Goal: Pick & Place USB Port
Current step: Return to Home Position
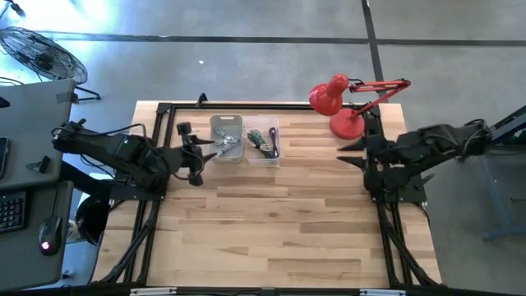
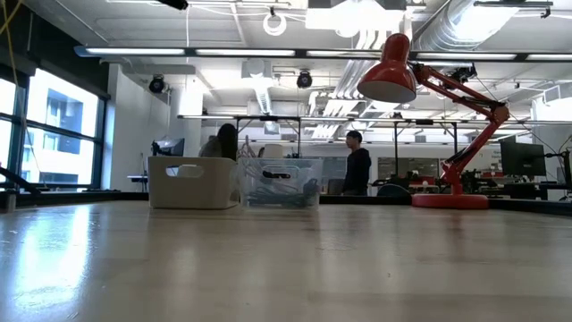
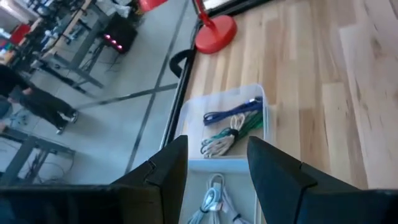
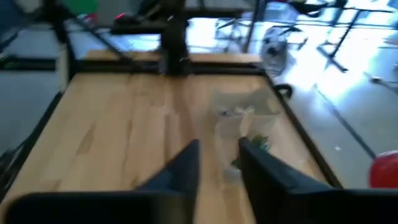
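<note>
Two bins stand side by side at the table's far edge. The white bin (image 1: 227, 140) holds grey and silver cables (image 3: 212, 198). The clear bin (image 1: 265, 144) holds coiled blue, green and beige cables (image 3: 231, 127). I cannot pick out a USB port among them. My left gripper (image 1: 200, 156) hovers just left of the white bin, raised and pointing toward the bins; it is open with nothing between its fingers (image 3: 217, 146). My right gripper (image 1: 343, 154) hangs raised near the table's right edge, right of the clear bin, with a narrow gap between its fingers (image 4: 219, 146) and nothing in it.
A red desk lamp (image 1: 345, 103) stands at the far right corner, its head over the table. A black frame rail (image 1: 246, 105) runs along the far edge. Bare wood (image 1: 271, 222) fills the middle and near part. A person (image 2: 357, 161) stands in the room beyond.
</note>
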Controlling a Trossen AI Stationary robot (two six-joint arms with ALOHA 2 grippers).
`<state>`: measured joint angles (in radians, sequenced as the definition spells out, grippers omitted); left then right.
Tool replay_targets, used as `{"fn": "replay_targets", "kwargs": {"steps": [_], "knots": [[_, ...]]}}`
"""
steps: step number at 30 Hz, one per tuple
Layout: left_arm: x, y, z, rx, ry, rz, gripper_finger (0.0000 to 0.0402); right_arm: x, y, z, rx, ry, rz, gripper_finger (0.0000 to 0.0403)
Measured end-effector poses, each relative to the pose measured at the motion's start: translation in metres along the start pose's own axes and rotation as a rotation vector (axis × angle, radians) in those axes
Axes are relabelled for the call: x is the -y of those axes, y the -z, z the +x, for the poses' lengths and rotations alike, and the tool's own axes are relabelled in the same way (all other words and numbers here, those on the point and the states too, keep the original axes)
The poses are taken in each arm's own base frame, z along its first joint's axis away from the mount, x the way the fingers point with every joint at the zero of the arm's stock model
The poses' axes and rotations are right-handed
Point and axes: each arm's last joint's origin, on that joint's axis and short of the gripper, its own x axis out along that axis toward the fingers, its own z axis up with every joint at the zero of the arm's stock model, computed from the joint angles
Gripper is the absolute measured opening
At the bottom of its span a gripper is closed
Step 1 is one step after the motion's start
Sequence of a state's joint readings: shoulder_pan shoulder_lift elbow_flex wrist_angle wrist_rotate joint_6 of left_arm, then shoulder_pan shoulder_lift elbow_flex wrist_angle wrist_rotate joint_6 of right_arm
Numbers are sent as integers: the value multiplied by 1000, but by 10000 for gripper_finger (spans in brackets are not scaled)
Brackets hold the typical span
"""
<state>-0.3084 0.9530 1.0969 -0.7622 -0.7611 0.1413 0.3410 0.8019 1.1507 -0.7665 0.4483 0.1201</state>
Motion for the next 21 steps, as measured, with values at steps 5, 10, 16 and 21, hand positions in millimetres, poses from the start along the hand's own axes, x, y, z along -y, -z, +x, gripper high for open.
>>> {"fn": "replay_targets", "kwargs": {"steps": [5, 10, 16, 21], "knots": [[-1, 5, -1, -32, 1, 41, 161, 6, 16, -21, 23, -78, -29, 18], [-3, 6, -2, -49, -84, 31, 161, 27, 45, -48, 45, -11, 16, 3], [-1, 9, 0, -63, -99, 6, 161, 42, 97, -61, 106, 4, 142, 1], [9, 21, 9, -95, -104, 4, 161, 38, 130, -46, 209, -37, 176, 1]]}}
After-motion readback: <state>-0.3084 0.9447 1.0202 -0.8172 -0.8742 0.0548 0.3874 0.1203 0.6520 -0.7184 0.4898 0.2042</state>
